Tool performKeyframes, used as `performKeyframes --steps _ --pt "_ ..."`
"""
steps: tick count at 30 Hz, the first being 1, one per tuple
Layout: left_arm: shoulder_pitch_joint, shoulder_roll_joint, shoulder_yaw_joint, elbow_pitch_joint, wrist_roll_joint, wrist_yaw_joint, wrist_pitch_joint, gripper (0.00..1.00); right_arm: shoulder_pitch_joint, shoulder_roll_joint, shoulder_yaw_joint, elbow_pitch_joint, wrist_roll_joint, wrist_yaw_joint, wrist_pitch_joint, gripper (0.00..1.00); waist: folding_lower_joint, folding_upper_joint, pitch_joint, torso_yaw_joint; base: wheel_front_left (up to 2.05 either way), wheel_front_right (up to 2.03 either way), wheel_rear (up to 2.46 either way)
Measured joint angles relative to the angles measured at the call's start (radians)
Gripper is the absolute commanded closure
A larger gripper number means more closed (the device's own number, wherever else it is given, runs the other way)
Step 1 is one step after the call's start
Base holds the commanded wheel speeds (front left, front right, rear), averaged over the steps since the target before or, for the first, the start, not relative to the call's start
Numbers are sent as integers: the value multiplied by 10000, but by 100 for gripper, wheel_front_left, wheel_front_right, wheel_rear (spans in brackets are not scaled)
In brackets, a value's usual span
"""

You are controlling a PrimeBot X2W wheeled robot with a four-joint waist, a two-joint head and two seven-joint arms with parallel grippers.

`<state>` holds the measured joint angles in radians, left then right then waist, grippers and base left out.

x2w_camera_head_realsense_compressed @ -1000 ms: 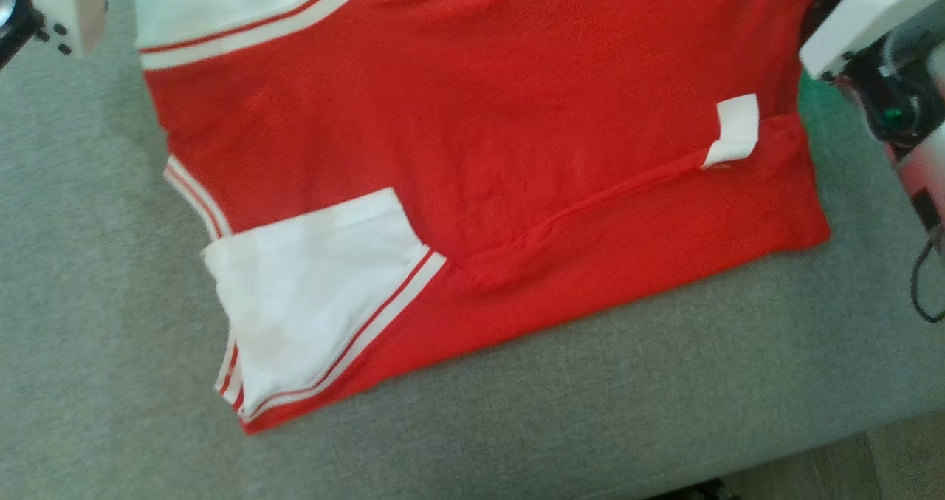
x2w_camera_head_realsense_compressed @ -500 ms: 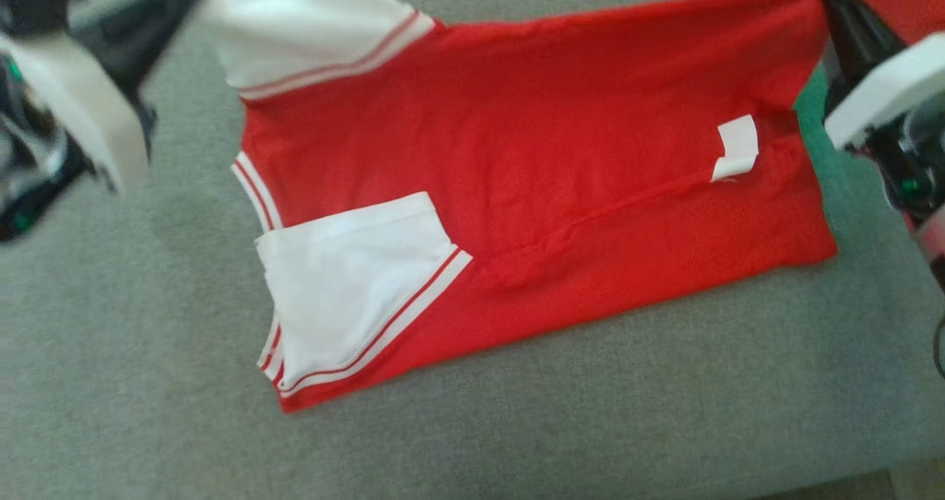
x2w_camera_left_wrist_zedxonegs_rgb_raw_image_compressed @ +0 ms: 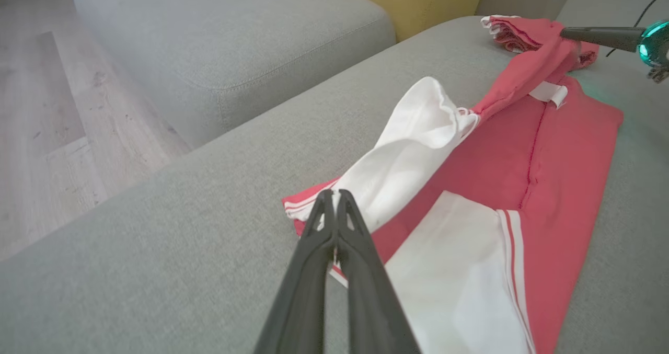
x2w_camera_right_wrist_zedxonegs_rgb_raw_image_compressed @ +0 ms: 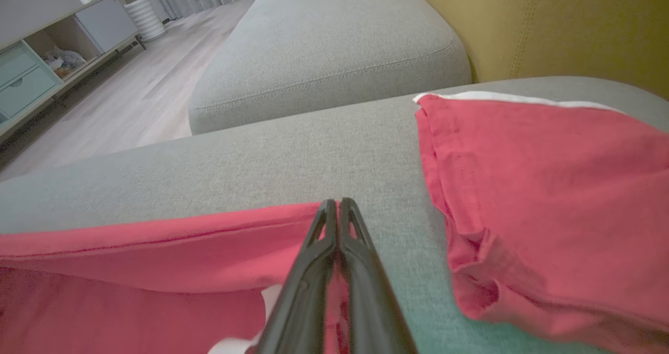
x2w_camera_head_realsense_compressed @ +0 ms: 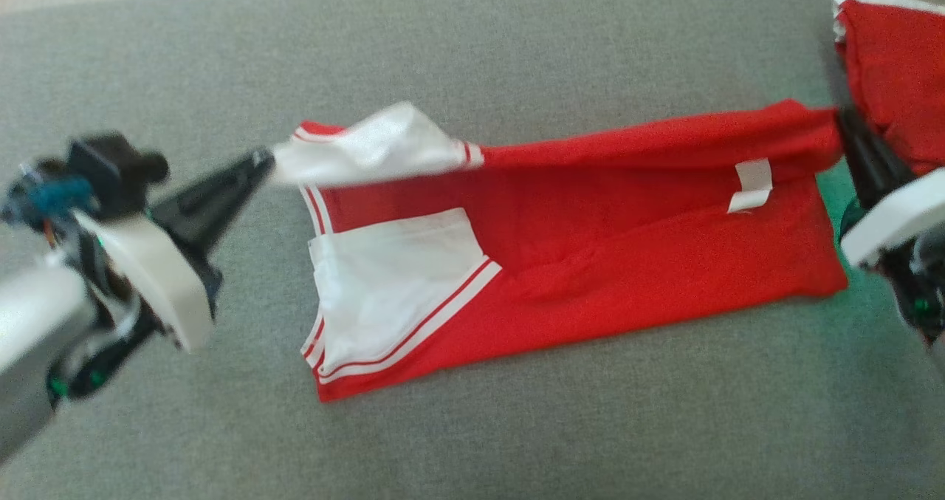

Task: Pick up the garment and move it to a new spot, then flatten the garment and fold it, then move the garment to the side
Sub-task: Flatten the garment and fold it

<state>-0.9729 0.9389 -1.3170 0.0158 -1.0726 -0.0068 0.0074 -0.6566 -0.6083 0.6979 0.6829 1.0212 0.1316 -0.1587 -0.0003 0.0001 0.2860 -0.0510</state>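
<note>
The garment (x2w_camera_head_realsense_compressed: 627, 249) is a red shirt with white sleeves, lying on a grey cushion (x2w_camera_head_realsense_compressed: 517, 448). My left gripper (x2w_camera_head_realsense_compressed: 262, 162) is shut on the far white sleeve (x2w_camera_head_realsense_compressed: 376, 149) and holds it lifted; the left wrist view shows the same gripper (x2w_camera_left_wrist_zedxonegs_rgb_raw_image_compressed: 334, 194) pinching the sleeve (x2w_camera_left_wrist_zedxonegs_rgb_raw_image_compressed: 413, 139). My right gripper (x2w_camera_head_realsense_compressed: 845, 120) is shut on the far red hem corner, and the right wrist view shows its tips (x2w_camera_right_wrist_zedxonegs_rgb_raw_image_compressed: 337, 203) at that edge. The far edge hangs taut between the two grippers above the lower layer. The near sleeve (x2w_camera_head_realsense_compressed: 391, 278) and a white label (x2w_camera_head_realsense_compressed: 751, 182) lie flat.
A second red cloth (x2w_camera_head_realsense_compressed: 893, 79) lies folded at the far right, close to my right gripper. Beyond the cushion stand another grey cushion (x2w_camera_left_wrist_zedxonegs_rgb_raw_image_compressed: 225, 45), a yellow backrest (x2w_camera_right_wrist_zedxonegs_rgb_raw_image_compressed: 549, 24), wooden floor (x2w_camera_left_wrist_zedxonegs_rgb_raw_image_compressed: 42, 134) and a cabinet (x2w_camera_right_wrist_zedxonegs_rgb_raw_image_compressed: 31, 56).
The head camera has shifted. Both grippers have come into view holding the far edge of the garment, which is now raised and drawn nearer over the lower layer.
</note>
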Motion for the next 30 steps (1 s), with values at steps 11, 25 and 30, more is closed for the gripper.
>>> performKeyframes --steps 11,25,30 --pt "2091 322 -61 -1471 -221 1053 -192 100 1382 -29 -723 -500 -817 0 19 100 2 0 -362 10 0 0 0" --pt "3422 -635 -50 -1103 -387 1764 -1264 0 2236 474 -1983 -746 -1684 0 560 0 3 0 -216 40 0 0 0" --pt "3764 -1524 541 -284 236 2899 -2429 0 2700 648 -2882 -968 -2029 0 19 0 3 0 -279 -32 0 0 0"
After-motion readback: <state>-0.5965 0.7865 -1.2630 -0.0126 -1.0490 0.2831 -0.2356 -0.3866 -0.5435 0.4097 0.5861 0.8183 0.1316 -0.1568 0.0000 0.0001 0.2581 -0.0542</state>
